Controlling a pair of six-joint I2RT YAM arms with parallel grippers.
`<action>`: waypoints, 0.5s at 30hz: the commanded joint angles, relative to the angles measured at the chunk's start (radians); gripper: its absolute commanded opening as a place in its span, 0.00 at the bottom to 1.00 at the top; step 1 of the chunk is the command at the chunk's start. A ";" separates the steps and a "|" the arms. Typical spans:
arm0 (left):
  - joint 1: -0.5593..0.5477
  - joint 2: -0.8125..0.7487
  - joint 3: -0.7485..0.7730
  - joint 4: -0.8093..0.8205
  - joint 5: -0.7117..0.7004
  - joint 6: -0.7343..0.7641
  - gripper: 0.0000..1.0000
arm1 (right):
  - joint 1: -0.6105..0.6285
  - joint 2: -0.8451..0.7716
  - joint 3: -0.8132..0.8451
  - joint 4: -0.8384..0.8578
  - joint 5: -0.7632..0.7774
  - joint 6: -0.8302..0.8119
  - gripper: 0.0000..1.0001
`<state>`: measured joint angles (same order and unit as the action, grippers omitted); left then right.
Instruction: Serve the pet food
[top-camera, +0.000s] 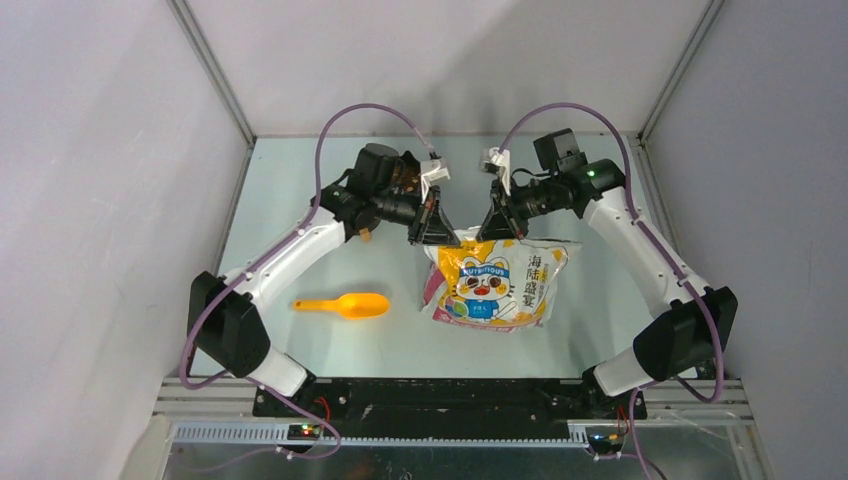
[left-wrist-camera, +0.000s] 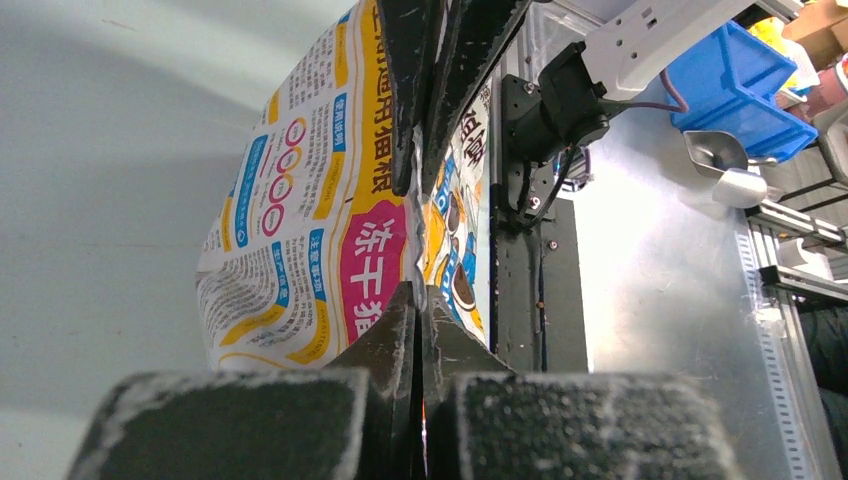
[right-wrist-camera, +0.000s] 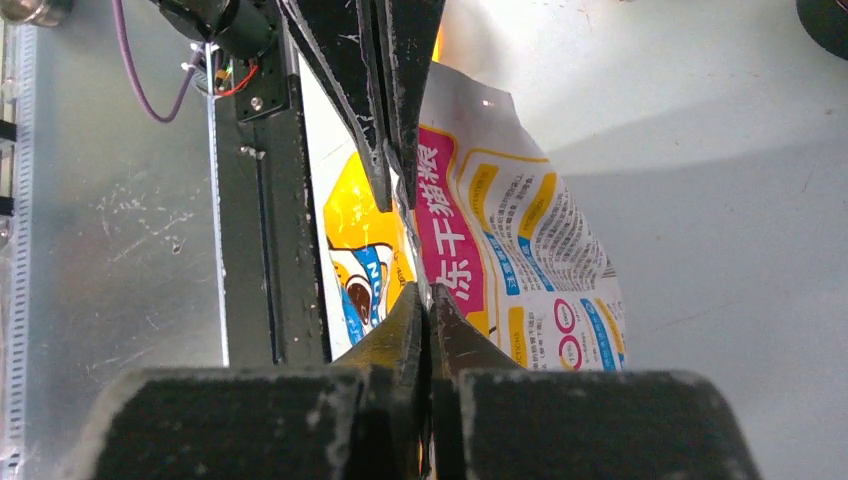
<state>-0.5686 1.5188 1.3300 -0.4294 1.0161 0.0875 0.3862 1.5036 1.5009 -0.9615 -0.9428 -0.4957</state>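
A white, yellow and pink cat-print bag (top-camera: 495, 285) stands upright on the pale green table, its top edge raised toward the back. My left gripper (top-camera: 432, 235) is shut on the left part of that top edge. My right gripper (top-camera: 497, 230) is shut on the right part, close beside it. The left wrist view has my left gripper (left-wrist-camera: 418, 295) pinching the bag (left-wrist-camera: 300, 230) seam, with the right gripper's fingers (left-wrist-camera: 400, 110) clamped further along. My right gripper (right-wrist-camera: 427, 295) pinches the bag (right-wrist-camera: 520, 260) the same way. The pet food is hidden.
An orange scoop (top-camera: 345, 304) lies on the table left of the bag, handle pointing left. Grey walls close the table in on the left, back and right. The black base rail (top-camera: 450, 395) runs along the near edge. A blue bin (left-wrist-camera: 740, 80) sits beyond the table.
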 joint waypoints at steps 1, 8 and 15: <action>-0.001 -0.066 0.012 -0.043 0.046 0.022 0.00 | -0.075 -0.044 0.047 -0.131 0.017 -0.121 0.00; 0.012 -0.086 -0.004 -0.069 0.043 0.046 0.00 | -0.162 -0.101 0.044 -0.218 0.081 -0.166 0.09; 0.017 -0.087 -0.002 -0.081 0.040 0.057 0.00 | -0.217 -0.159 0.040 -0.286 0.134 -0.274 0.12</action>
<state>-0.5743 1.4963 1.3239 -0.4282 1.0027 0.1287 0.2375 1.4078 1.5066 -1.1843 -0.9379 -0.6914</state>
